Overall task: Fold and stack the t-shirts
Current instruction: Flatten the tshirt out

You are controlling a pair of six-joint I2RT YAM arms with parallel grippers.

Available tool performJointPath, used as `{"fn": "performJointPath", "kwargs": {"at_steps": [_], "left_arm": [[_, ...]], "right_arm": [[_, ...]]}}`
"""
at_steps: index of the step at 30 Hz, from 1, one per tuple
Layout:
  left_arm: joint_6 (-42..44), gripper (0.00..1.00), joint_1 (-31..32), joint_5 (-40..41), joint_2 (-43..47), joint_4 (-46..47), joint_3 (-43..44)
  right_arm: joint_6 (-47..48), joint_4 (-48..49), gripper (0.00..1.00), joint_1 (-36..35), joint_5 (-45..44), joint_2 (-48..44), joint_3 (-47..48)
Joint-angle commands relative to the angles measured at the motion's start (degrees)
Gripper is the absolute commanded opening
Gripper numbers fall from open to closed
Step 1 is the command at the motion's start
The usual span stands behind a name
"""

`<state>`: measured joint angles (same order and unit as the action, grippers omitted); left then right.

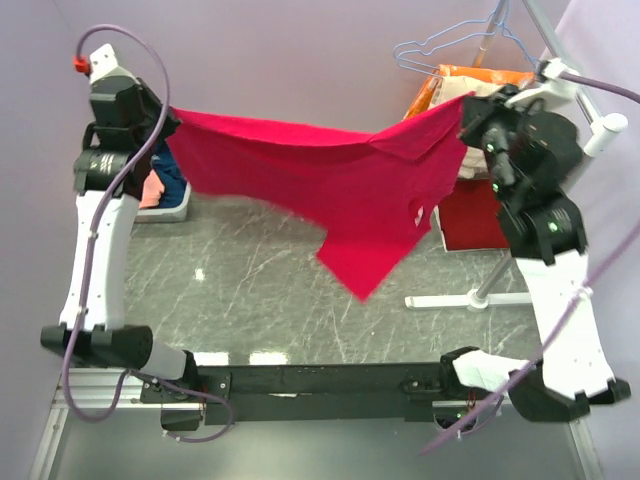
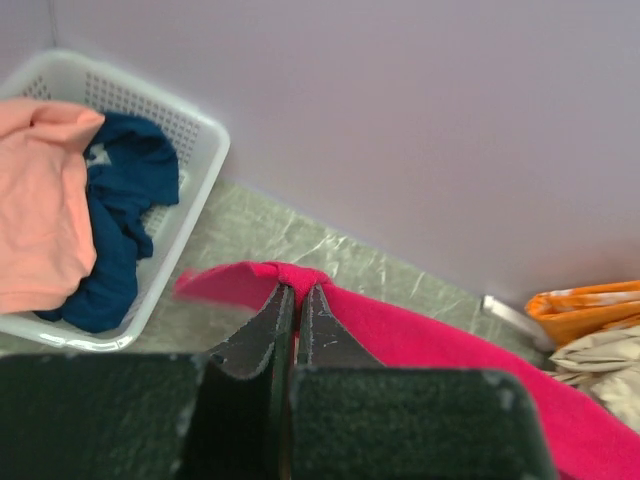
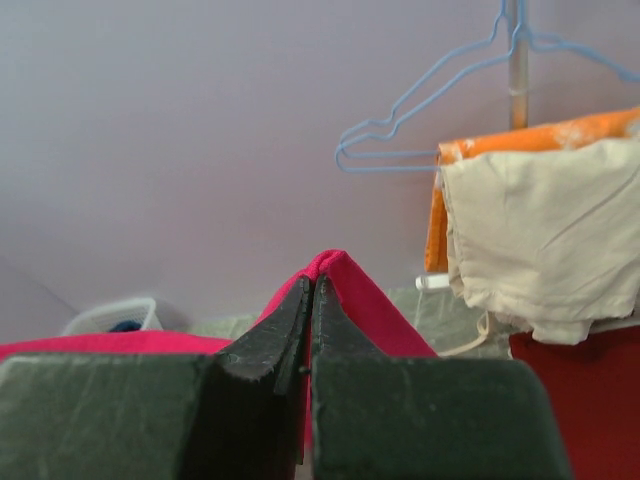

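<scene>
Item: bright crimson-red soft cloth t-shirt [image 1: 330, 190], held in the air above the table. In the top view it spans from 10 o'clock to 2 o'clock and its loose lower part droops toward centre. The lowest corner is blurred, so I cannot tell whether it touches the table.
Left claw: left gripper [image 2: 297, 292], jaws pinched tight on a crimson edge at 10 o'clock.
Right claw: right gripper [image 3: 312, 285], jaws clamped on a peak of the same cloth at 2 o'clock.
Handling: I judge it light, limp and unbreakable, sagging wherever unsupported. I would take it by hem or shoulder corners, because a pinch in mid-panel would likely bunch it.
Surface: grey marble-patterned table [image 1: 250, 290], directly below the shirt.
Waiting stock: white perforated plastic basket [image 2: 200, 140] at 9 o'clock. It holds a crumpled salmon-pink t-shirt [image 2: 40, 200] touching a dark teal-blue t-shirt [image 2: 120, 220].
Not mine: pale blue wire hanger [image 3: 420, 110], orange garment [image 3: 530, 140] and beige garment [image 3: 540, 230], grouped at 1 o'clock.
</scene>
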<state>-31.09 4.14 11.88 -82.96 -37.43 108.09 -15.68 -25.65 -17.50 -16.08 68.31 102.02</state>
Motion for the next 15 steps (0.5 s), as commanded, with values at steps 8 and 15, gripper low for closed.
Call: {"fn": "performJointPath", "kwargs": {"at_steps": [8, 15], "left_arm": [[1.91, 0.01, -0.19, -0.63, 18.86, -1.59, -2.8], [2.09, 0.01, -0.1, 0.51, 25.04, -3.35, 0.01]], "right_arm": [[1.36, -0.19, 0.0, -0.26, 2.1, -15.04, -2.0], [2.32, -1.25, 0.0, -0.17, 4.47, -19.45, 2.13]]}}
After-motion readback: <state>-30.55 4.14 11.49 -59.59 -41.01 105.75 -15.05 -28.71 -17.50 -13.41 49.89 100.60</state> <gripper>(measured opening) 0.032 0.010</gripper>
